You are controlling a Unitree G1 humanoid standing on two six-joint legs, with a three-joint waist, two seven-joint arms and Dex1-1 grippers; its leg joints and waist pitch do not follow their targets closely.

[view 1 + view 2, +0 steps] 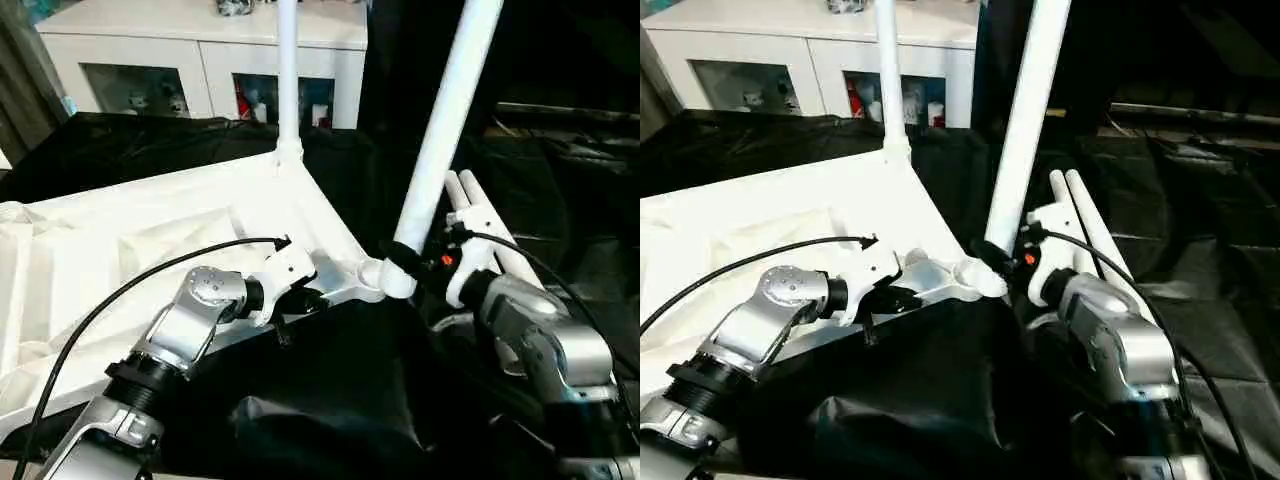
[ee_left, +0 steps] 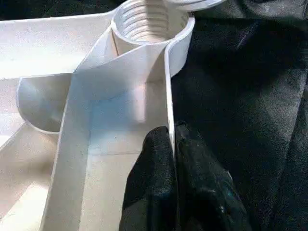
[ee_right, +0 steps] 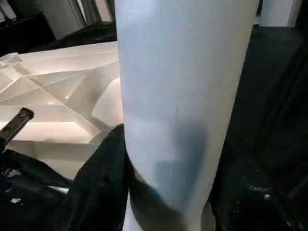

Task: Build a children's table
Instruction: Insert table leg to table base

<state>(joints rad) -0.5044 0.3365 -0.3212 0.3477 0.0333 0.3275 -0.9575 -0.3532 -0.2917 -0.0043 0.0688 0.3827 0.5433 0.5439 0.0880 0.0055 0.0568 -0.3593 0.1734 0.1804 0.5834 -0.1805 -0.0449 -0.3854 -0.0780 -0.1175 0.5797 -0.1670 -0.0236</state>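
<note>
Black-draped work surface (image 1: 330,400), white cabinet (image 1: 200,50) behind: tabletop (image 1: 150,250) lies underside up, one leg (image 1: 288,70) upright in far corner. Left gripper (image 2: 173,144) pinches tabletop rim; right gripper (image 1: 405,262) clasps second leg (image 1: 445,130) at near corner socket (image 2: 149,21), apparently not fully seated. Two spare legs (image 1: 490,225) wait beside.

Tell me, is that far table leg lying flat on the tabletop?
No, the far leg stands upright in the tabletop's back corner socket.

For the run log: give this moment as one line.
left gripper: shut on tabletop rim | right gripper: holds leg at near corner socket | far leg: upright
</note>
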